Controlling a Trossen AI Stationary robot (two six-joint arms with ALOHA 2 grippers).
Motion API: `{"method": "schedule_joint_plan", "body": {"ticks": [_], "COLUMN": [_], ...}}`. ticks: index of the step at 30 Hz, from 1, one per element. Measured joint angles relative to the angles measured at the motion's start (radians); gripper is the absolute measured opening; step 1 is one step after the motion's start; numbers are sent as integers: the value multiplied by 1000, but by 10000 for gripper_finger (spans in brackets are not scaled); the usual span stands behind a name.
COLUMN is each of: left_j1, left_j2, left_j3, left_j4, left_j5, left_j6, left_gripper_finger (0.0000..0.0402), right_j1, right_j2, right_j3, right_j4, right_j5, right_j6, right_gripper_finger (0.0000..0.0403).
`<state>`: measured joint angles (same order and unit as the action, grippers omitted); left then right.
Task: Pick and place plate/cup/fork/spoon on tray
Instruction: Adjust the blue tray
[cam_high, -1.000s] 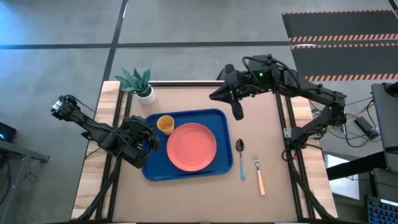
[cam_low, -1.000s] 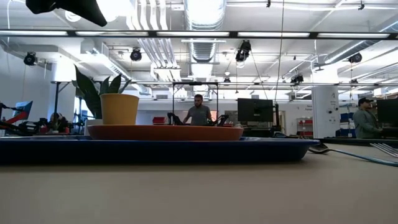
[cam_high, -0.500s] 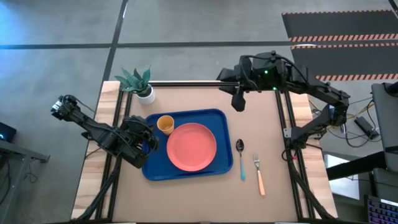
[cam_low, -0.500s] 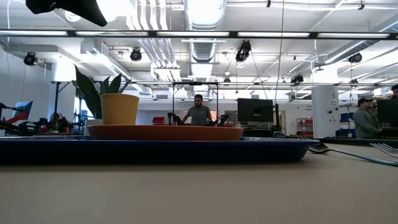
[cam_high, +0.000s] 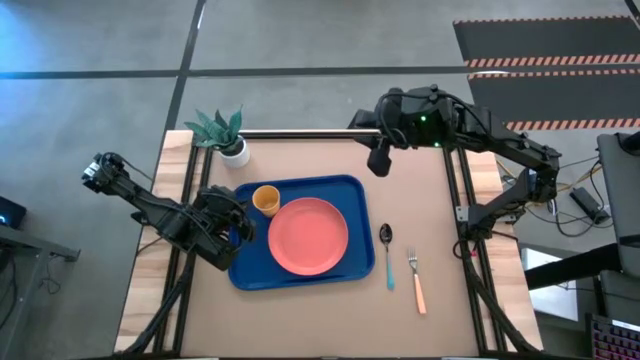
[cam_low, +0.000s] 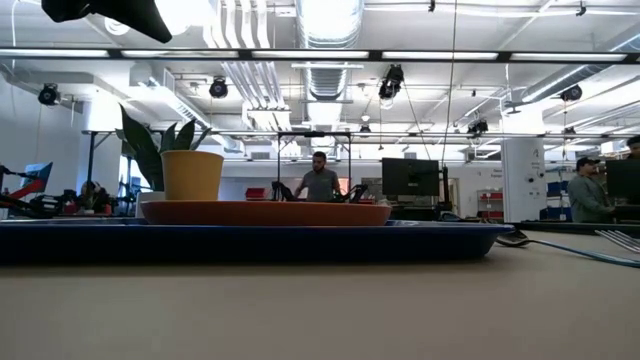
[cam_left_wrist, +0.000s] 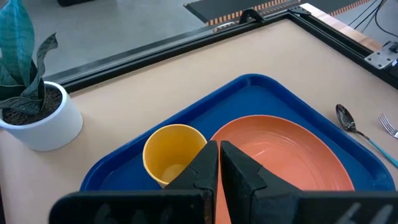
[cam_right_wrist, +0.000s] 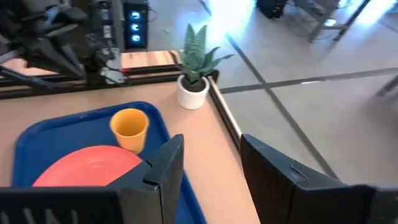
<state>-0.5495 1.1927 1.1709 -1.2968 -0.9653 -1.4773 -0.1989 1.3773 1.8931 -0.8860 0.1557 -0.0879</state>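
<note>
From my station I see a grey concrete floor crossed by dark seams, with a black mat edged in orange-and-white hazard stripes beyond the table. Looking level, the ceiling carries exposed ducts and strip lights. A person stands far back near dark monitors; another person stands at the side.

Tray: blue, its rim runs level across the table from the left edge to past the middle.
Plate: coral, edge-on, lying on the tray.
Cup: orange-yellow, upright behind the plate — plant leaves rise beside it.
Spoon: on the table, right of the tray.
Fork: tines at the far right.
Background: a person stands in the room beyond.
</note>
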Motion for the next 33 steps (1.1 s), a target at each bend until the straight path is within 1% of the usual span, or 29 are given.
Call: {"method": "schedule_joint_plan", "body": {"ticks": [4,17,22,33], "left_j1": [0,0,0,0], "left_j2": [0,0,0,0], "left_j3": [0,0,0,0], "left_j4": [-1,-2,-2,-1], "left_j5": [1,15,15,16], "left_j6": [0,-1,-1,-4], "left_gripper_finger": [0,0,0,0], "right_j1": [0,0,1,8], "right_j2": [0,0,0,5], "right_j3": [0,-1,-2,-59], "right_j4": [-3,-9,-5,-5], "right_j5": [53,54,51,55], "right_j6": [-3,-15,6,-6], "right_gripper_finger": [148,148,148,148]}}
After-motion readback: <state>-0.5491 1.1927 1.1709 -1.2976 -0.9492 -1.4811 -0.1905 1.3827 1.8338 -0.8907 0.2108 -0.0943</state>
